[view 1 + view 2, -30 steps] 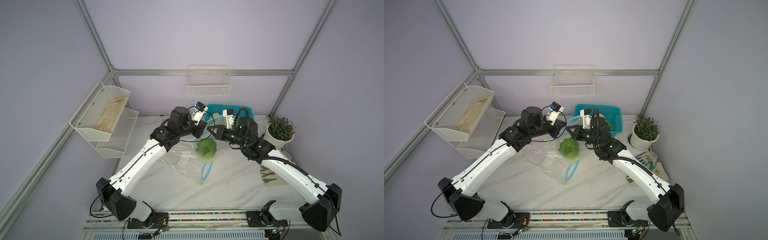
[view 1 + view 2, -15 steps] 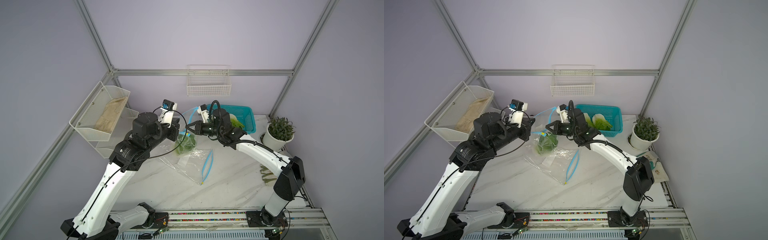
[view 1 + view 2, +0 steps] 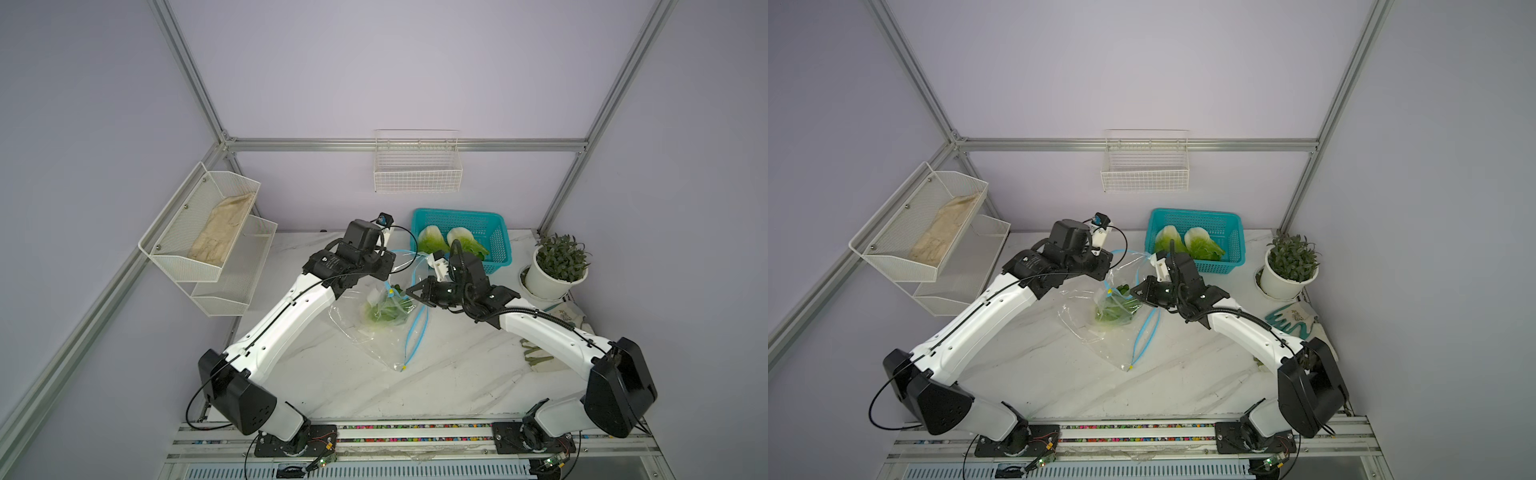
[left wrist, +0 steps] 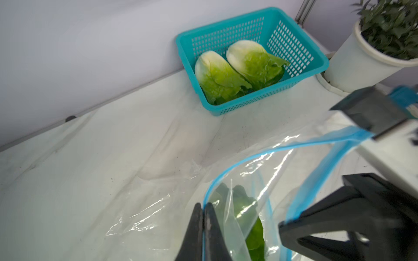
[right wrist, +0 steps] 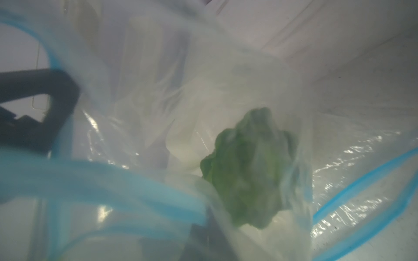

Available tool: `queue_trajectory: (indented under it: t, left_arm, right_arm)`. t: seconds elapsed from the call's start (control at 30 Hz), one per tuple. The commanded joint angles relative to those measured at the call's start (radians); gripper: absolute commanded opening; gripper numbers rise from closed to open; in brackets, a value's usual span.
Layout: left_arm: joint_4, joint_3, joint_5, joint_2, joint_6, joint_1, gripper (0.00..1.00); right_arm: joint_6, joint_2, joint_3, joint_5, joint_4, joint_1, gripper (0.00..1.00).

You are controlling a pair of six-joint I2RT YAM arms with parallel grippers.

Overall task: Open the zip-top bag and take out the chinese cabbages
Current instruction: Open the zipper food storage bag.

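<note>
**Evidently left gripper (image 4: pixel 203 206) and right gripper (image 4: pixel 286 223) both pinched the clear zip-top bag with blue zip strip (image 3: pixel 374 332)**

Jaws were closed on opposite sides of the rim, mouth spread between them, with the lower end on the white marble tabletop (image 3: pixel 457 374). Rounder dark-green cabbage head (image 3: pixel 386 311) sat inside the bag. Two elongated pale-green cabbages with white bases (image 4: pixel 217 79), (image 4: pixel 255 61) lay side by side in the teal perforated plastic basket (image 4: pixel 260 97).
</note>
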Motion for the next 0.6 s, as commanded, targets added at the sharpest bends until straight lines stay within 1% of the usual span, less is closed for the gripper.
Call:
queue_trajectory:
  t: [0.0, 0.2, 0.43, 0.47, 0.57]
  left_arm:
    - [0.065, 0.060, 0.047, 0.007, -0.046, -0.014, 0.00]
    - [0.119, 0.080, 0.100, 0.041, -0.069, -0.033, 0.00]
    - [0.164, 0.081, 0.144, 0.049, -0.088, -0.060, 0.00]
    - [0.168, 0.083, 0.151, 0.051, -0.090, -0.064, 0.00]
    - [0.173, 0.096, 0.169, 0.055, -0.104, -0.077, 0.00]
  right_arm:
    - [0.037, -0.133, -0.033, 0.005, -0.016, -0.025, 0.00]
    - [0.072, -0.255, -0.057, -0.016, -0.104, -0.062, 0.00]
    - [0.087, -0.328, -0.100, 0.119, -0.300, -0.093, 0.00]
    - [0.081, -0.329, -0.098, 0.136, -0.352, -0.095, 0.00]
    - [0.059, -0.337, -0.066, 0.177, -0.411, -0.096, 0.01]
